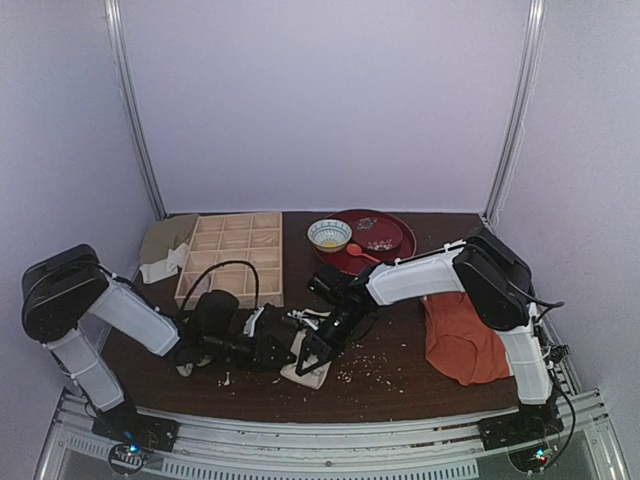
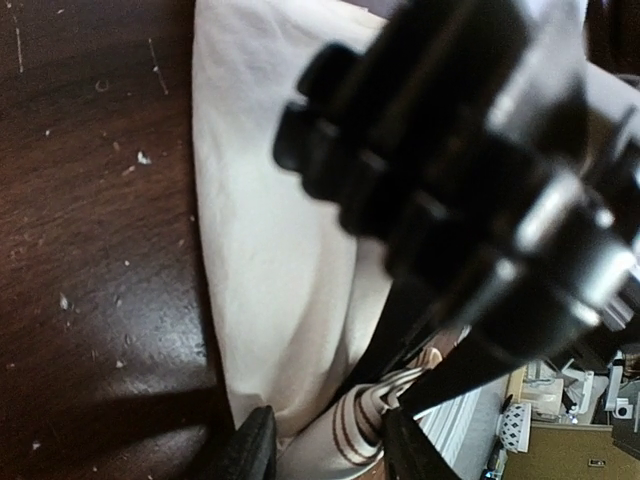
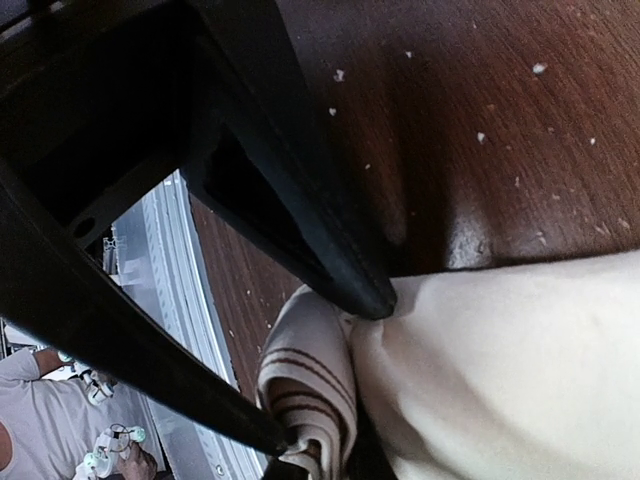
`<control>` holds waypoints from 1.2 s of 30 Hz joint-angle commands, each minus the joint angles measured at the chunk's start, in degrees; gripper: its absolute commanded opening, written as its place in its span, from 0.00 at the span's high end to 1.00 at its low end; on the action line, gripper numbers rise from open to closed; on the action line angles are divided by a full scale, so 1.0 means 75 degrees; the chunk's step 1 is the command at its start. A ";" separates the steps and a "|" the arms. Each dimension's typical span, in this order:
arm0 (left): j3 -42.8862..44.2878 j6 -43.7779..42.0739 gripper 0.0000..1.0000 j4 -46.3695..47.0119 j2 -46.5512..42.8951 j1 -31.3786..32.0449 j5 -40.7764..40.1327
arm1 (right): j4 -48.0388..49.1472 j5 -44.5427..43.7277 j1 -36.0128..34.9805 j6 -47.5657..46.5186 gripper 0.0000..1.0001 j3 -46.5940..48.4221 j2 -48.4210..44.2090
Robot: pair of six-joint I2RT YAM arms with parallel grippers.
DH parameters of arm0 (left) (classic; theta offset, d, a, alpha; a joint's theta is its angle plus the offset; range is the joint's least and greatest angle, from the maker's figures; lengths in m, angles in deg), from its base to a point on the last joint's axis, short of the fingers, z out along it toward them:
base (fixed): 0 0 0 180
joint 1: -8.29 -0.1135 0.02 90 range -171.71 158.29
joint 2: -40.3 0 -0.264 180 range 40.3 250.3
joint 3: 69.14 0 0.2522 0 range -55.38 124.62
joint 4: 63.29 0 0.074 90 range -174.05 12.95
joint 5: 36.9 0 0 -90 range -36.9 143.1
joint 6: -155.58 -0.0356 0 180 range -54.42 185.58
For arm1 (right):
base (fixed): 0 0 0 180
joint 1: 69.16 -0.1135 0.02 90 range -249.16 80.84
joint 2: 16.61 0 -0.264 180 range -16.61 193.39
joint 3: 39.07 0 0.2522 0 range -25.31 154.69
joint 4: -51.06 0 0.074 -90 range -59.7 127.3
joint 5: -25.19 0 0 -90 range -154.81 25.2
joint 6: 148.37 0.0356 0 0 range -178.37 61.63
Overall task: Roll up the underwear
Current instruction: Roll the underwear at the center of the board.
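The cream underwear (image 1: 312,372) lies bunched on the dark wooden table near the front edge, with both grippers meeting over it. In the left wrist view the underwear (image 2: 270,250) spreads away from my left gripper (image 2: 330,450), whose fingers close on its brown-striped waistband fold. The right gripper's black body (image 2: 460,150) crosses that view. In the right wrist view my right gripper (image 3: 325,375) pinches the same striped fold at the edge of the underwear (image 3: 500,370). In the top view the left gripper (image 1: 292,345) and the right gripper (image 1: 318,345) nearly touch.
A wooden compartment tray (image 1: 232,255) and an olive-and-white cloth (image 1: 165,245) sit at the back left. A red round tray (image 1: 385,235) and a patterned bowl (image 1: 329,235) stand behind the arms. An orange-red garment (image 1: 462,335) lies at the right. Crumbs (image 1: 380,365) dot the table.
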 commanded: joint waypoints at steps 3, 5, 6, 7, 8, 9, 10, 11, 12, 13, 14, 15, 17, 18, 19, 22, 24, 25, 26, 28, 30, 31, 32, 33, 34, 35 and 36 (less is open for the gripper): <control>-0.0452 0.0144 0.46 0.1221 -0.0134 -0.0068 0.0077 | -0.0194 -0.0291 0.0102 -0.0095 1.00 0.0089 0.0284; -0.0509 0.0115 0.45 0.1185 -0.0326 -0.0162 0.0105 | -0.0194 -0.0302 0.0106 -0.0082 1.00 0.0095 0.0290; -0.0511 0.0102 0.44 0.1228 -0.0399 -0.0199 0.0131 | -0.0190 -0.0297 0.0115 -0.0083 1.00 0.0099 0.0294; -0.0678 0.0085 0.44 0.1251 -0.0453 -0.0224 0.0198 | -0.0200 -0.0302 0.0108 -0.0083 1.00 0.0109 0.0305; -0.0718 0.0074 0.43 0.1286 -0.0469 -0.0239 0.0268 | -0.0214 -0.0302 0.0116 -0.0083 1.00 0.0131 0.0308; -0.0688 0.0065 0.43 0.1311 -0.0453 -0.0240 0.0388 | -0.0233 -0.0292 0.0117 -0.0093 1.00 0.0149 0.0315; -0.0652 0.0092 0.42 0.1394 -0.0395 -0.0238 0.0529 | -0.0240 -0.0300 0.0117 -0.0095 1.00 0.0148 0.0331; -0.0632 0.0159 0.42 0.1586 -0.0305 -0.0240 0.0690 | -0.0258 -0.0302 0.0116 -0.0096 1.00 0.0159 0.0328; -0.0618 0.0201 0.41 0.1786 -0.0188 -0.0241 0.0835 | -0.0286 -0.0303 0.0114 -0.0105 1.00 0.0171 0.0340; -0.0617 0.0245 0.41 0.2007 -0.0087 -0.0238 0.0967 | -0.0288 -0.0313 0.0111 -0.0106 1.00 0.0180 0.0334; -0.0621 0.0306 0.41 0.2237 0.0027 -0.0237 0.1004 | -0.0303 -0.0320 0.0108 -0.0109 1.00 0.0183 0.0335; -0.0637 0.0358 0.41 0.2417 0.0135 -0.0239 0.1024 | -0.0312 -0.0325 0.0108 -0.0107 1.00 0.0193 0.0341; -0.0625 0.0382 0.41 0.2542 0.0296 -0.0240 0.1075 | -0.0344 -0.0348 0.0115 -0.0107 1.00 0.0206 0.0337; -0.0617 0.0351 0.41 0.2508 0.0346 -0.0230 0.1078 | -0.0355 -0.0355 0.0117 -0.0114 1.00 0.0217 0.0344; -0.0611 0.0269 0.41 0.2407 0.0377 -0.0237 0.1094 | -0.0362 -0.0352 0.0117 -0.0118 1.00 0.0218 0.0339; -0.0616 -0.0018 0.40 0.1905 0.0291 -0.0241 0.0972 | -0.0403 -0.0358 0.0117 -0.0118 1.00 0.0250 0.0346; -0.0616 -0.0205 0.39 0.1561 0.0150 -0.0238 0.0841 | -0.0417 -0.0356 0.0117 -0.0129 1.00 0.0264 0.0348; -0.0613 -0.0283 0.39 0.1388 0.0071 -0.0240 0.0808 | -0.0417 -0.0359 0.0117 -0.0124 1.00 0.0274 0.0347; -0.0443 -0.0367 0.40 0.1234 -0.0008 -0.0241 0.0790 | -0.0417 -0.0362 0.0118 -0.0123 1.00 0.0285 0.0345; -0.0306 -0.0572 0.43 0.0808 -0.0135 -0.0241 0.0777 | -0.0437 -0.0353 0.0118 -0.0128 1.00 0.0317 0.0375; -0.0223 -0.0784 0.47 0.0287 -0.0239 -0.0241 0.0703 | -0.0471 -0.0349 0.0110 -0.0124 1.00 0.0365 0.0402; -0.0210 -0.0863 0.48 0.0177 -0.0272 -0.0238 0.0675 | -0.0475 -0.0349 0.0112 -0.0129 1.00 0.0380 0.0405; -0.0188 -0.0925 0.50 0.0072 -0.0304 -0.0240 0.0653 | -0.0486 -0.0358 0.0112 -0.0120 1.00 0.0398 0.0405; -0.0164 -0.0959 0.51 -0.0033 -0.0339 -0.0241 0.0608 | -0.0496 -0.0351 0.0107 -0.0127 1.00 0.0405 0.0411; -0.0132 -0.0993 0.54 -0.0123 -0.0371 -0.0241 0.0589 | -0.0507 -0.0350 0.0106 -0.0138 1.00 0.0405 0.0397; -0.0099 -0.1035 0.55 -0.0187 -0.0384 -0.0241 0.0582 | -0.0516 -0.0367 0.0098 -0.0141 1.00 0.0400 0.0394; -0.0076 -0.1076 0.55 -0.0243 -0.0379 -0.0241 0.0586 | -0.0528 -0.0372 0.0102 -0.0153 1.00 0.0395 0.0386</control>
